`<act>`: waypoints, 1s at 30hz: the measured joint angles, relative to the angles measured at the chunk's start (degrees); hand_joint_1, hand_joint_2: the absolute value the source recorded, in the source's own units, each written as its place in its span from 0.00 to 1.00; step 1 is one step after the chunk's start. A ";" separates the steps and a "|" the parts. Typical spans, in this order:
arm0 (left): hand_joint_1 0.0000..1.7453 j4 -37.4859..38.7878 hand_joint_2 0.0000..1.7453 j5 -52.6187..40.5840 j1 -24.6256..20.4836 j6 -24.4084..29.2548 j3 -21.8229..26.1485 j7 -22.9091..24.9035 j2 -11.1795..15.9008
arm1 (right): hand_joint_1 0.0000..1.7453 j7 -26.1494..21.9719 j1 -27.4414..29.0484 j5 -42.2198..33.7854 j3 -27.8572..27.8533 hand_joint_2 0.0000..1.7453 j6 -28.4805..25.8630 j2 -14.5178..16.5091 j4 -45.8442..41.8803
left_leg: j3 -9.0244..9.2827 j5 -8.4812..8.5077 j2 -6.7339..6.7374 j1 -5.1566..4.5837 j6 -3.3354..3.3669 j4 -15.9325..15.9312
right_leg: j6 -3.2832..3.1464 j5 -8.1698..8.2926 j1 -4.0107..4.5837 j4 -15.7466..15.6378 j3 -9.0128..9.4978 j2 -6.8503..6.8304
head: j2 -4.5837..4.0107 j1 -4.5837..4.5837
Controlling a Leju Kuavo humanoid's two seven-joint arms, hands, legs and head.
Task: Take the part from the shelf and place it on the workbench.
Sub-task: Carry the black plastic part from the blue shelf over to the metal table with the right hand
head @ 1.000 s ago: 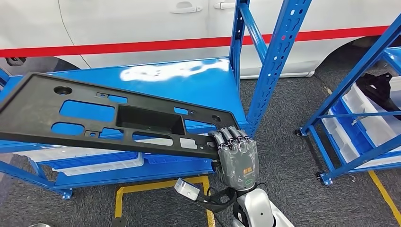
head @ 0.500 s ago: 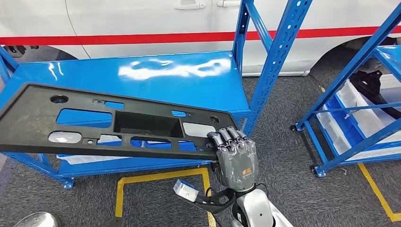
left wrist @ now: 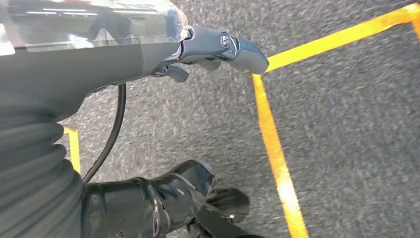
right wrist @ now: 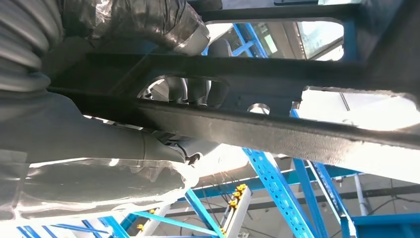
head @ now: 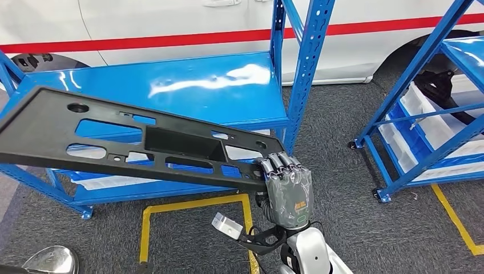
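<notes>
Above the blue shelf (head: 171, 85), right hand (head: 287, 191) gripping black part (head: 114, 145) by its end, left hand (left wrist: 218, 47) state unclear

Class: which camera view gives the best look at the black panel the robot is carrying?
The head view: it shows the whole black panel with its cutouts, held at one end by the right hand. The right wrist view shows a close underside strip. The left wrist view shows floor.

white car (head: 171, 23) with red stripe behind | yellow floor lines (head: 194, 206) on grey carpet | white bins (head: 451, 142) in right rack (head: 422, 108)
</notes>
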 joint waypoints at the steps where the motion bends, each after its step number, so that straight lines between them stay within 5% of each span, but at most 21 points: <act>1: 0.00 0.00 1.00 -0.01 -0.02 -0.01 0.00 0.00 0.00 | 1.00 0.00 0.04 -0.05 -0.01 1.00 -0.01 0.01 0.00 | 2.44 1.51 -0.03 -0.11 0.37 -3.13 | 0.04 0.35 0.13 0.09 -0.49 0.03 | 0.01 -0.01; 4: 0.00 0.00 1.00 -0.02 -0.22 -0.01 -0.01 -0.03 0.05 | 1.00 -0.04 0.08 -0.58 -0.11 1.00 -0.10 0.22 0.00 | 9.33 3.42 -0.03 -0.70 1.64 -13.84 | 0.62 1.35 0.28 0.14 -1.21 0.00 | 0.01 0.02; 8: 0.00 0.00 1.00 -0.04 -0.25 -0.03 -0.02 -0.07 0.01 | 1.00 -0.44 0.11 -1.48 -0.37 1.00 -0.44 0.43 0.00 | 9.70 4.86 0.13 -0.91 2.58 -16.47 | 2.10 2.13 0.14 -0.08 -1.47 -0.08 | 0.01 0.03; 10: 0.00 0.00 1.00 -0.03 -0.34 -0.03 -0.01 -0.07 -0.06 | 1.00 -0.53 0.13 -1.70 -0.57 1.00 -0.58 0.43 0.00 | 9.22 6.29 0.37 -0.58 3.36 -17.36 | 2.61 -1.04 0.17 3.06 -2.79 0.04 | 0.00 0.05; 13: 0.00 0.00 1.00 -0.04 -0.31 -0.11 0.00 -0.05 -0.09 | 1.00 -0.99 0.31 -2.24 -0.67 1.00 -0.64 0.43 0.02 | 7.35 7.51 0.50 -0.60 3.61 -16.98 | 3.18 -7.42 -0.28 12.79 -5.75 0.07 | 0.00 0.05; 15: 0.00 0.00 1.00 -0.05 -0.23 -0.17 0.00 -0.04 -0.10 | 1.00 -1.23 0.41 -2.69 -0.68 1.00 -0.66 0.43 0.02 | 6.29 7.92 0.52 -0.56 3.49 -16.50 | 3.50 -7.98 -0.54 15.38 -5.89 0.05 | -0.01 0.06; 20: 0.00 0.01 1.00 -0.06 -0.23 -0.18 0.00 -0.04 -0.11 | 1.00 -1.36 0.44 -3.10 -0.70 1.00 -0.69 0.43 0.02 | 5.48 8.11 0.51 -0.45 3.32 -15.94 | 3.67 -6.44 -0.77 13.13 -3.86 0.01 | 0.00 0.05; 24: 0.00 0.00 1.00 -0.06 -0.23 -0.18 0.00 -0.03 -0.15 | 1.00 -1.99 0.50 -4.15 -0.93 1.00 -0.89 0.50 -0.03 | 3.23 9.03 0.33 -0.37 1.24 -13.90 | 2.50 -3.14 -0.53 0.52 3.52 0.15 | 0.01 0.05; 26: 0.00 0.00 1.00 -0.05 -0.19 -0.18 0.00 -0.03 -0.14 | 1.00 -2.02 0.50 -4.17 -0.95 1.00 -0.91 0.64 -0.04 | 2.48 7.93 0.17 -0.20 0.52 -12.81 | 1.49 -2.41 -0.72 0.05 3.03 0.08 | 0.00 0.03; 30: 0.00 0.00 1.00 -0.06 -0.14 -0.18 0.00 -0.02 -0.13 | 1.00 -2.02 0.53 -4.25 -0.95 1.00 -1.02 0.89 -0.03 | -1.49 -0.55 0.02 0.08 -0.33 -0.86 | 0.54 -0.67 -0.71 -0.11 1.02 -0.02 | 0.00 0.02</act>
